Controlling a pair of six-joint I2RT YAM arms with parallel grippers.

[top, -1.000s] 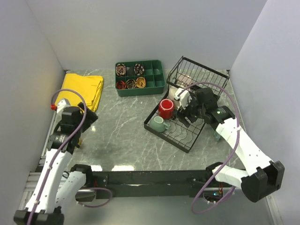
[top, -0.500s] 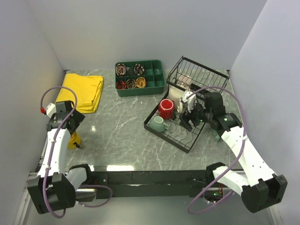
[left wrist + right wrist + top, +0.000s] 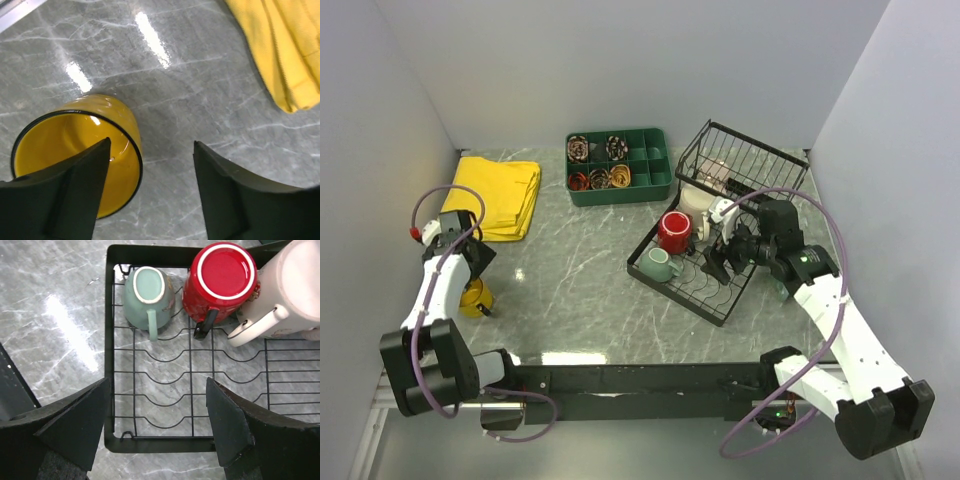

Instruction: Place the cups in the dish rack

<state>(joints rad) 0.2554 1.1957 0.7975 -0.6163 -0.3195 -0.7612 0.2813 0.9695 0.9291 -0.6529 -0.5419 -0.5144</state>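
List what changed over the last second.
The left gripper now hangs over the yellow mug, which its arm uncovered by swinging toward the left wall; its open jaws sit either side of the rim, nothing gripped. The right gripper, open, drew back from the cream mug toward the dish rack's near edge. The cream mug, red mug, small teal mug, yellow cloth and green tray stayed put.

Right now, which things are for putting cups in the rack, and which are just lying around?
For the job: dish rack, red mug, small teal mug, cream mug, yellow mug.
Just lying about: green tray, yellow cloth.
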